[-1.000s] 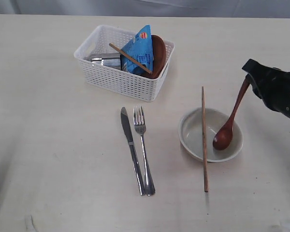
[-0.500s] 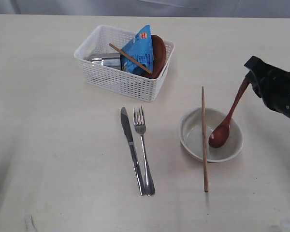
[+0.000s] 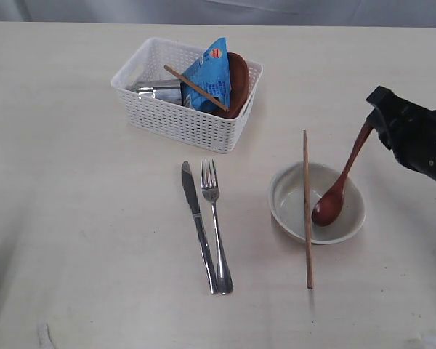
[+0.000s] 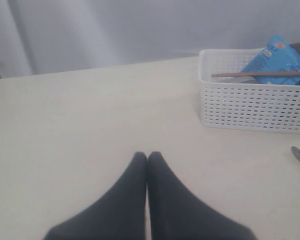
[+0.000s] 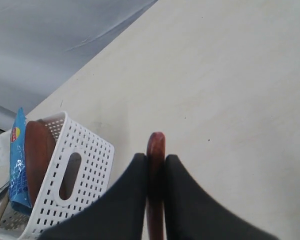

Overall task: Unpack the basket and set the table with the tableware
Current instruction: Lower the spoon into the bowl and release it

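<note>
My right gripper (image 3: 378,116) (image 5: 156,158) is shut on the handle of the reddish-brown wooden spoon (image 3: 338,187) (image 5: 155,145). The spoon hangs tilted, its head inside the cream bowl (image 3: 287,211) at the right. One wooden chopstick (image 3: 307,211) lies across the bowl's left rim. A steel knife (image 3: 198,222) and fork (image 3: 215,218) lie side by side on the table (image 3: 94,218). The white basket (image 3: 182,120) (image 4: 250,107) (image 5: 75,175) holds a second chopstick (image 3: 195,87), a steel cup (image 3: 158,91) and a brown plate (image 3: 238,81). My left gripper (image 4: 147,156) is shut and empty over bare table, out of the exterior view.
A blue snack packet (image 3: 212,73) stands in the basket against the brown plate. A pale wall or curtain (image 4: 140,25) runs behind the table's far edge.
The spoon's head has moved a little left in the bowl. Everything else is unmoved.
</note>
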Robot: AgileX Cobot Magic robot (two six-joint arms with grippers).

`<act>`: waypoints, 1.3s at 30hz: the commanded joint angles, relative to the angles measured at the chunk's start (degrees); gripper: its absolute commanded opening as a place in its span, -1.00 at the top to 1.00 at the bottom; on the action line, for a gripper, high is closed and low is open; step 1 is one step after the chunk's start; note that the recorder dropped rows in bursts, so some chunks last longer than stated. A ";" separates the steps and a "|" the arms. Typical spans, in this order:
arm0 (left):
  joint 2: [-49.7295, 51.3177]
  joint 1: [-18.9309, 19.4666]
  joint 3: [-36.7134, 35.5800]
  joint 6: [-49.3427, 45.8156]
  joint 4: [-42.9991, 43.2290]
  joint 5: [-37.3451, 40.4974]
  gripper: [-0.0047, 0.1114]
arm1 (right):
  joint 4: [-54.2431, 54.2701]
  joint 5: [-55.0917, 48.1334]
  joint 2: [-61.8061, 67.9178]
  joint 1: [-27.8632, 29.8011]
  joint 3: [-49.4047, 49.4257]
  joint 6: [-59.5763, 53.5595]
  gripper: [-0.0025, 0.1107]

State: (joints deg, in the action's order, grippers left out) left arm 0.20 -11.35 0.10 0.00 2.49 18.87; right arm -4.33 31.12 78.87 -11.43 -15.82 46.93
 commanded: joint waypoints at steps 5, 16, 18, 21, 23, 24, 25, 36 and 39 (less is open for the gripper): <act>-0.20 0.14 -0.10 0.00 0.26 -0.17 0.92 | -1.09 -0.05 0.18 -0.13 0.26 -0.48 0.96; -0.20 0.14 -0.10 0.00 0.26 -0.17 0.92 | -2.63 0.22 6.17 -0.13 -0.91 -0.30 0.96; -0.20 0.14 -0.10 0.00 0.26 -0.17 0.92 | -2.63 0.93 5.69 -0.13 -0.91 -0.30 0.96; -0.20 0.14 -0.10 0.00 0.26 -0.17 0.92 | -3.61 1.05 4.81 -0.13 -0.91 0.01 0.96; -0.20 0.14 -0.10 0.00 0.26 -0.17 0.92 | -4.19 1.17 4.69 -0.13 -0.91 0.01 0.94; -0.20 0.14 -0.10 0.00 0.26 -0.17 0.92 | -4.19 1.17 4.69 -0.13 -0.91 0.01 0.89; -0.20 0.14 -0.10 0.00 0.26 -0.17 0.92 | -4.19 1.17 4.69 -0.13 -0.91 0.01 0.79; -0.20 0.14 -0.10 0.00 0.26 -0.17 0.92 | -4.34 0.83 4.69 -0.13 -1.34 -1.30 0.18; -0.20 0.14 -0.10 0.00 0.26 -0.17 0.92 | -4.97 -4.67 2.64 -0.13 -3.98 -3.54 0.18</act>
State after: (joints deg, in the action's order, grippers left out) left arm 0.20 -11.35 0.10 0.00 2.49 18.87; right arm -8.57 30.26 83.07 -11.47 -18.11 45.45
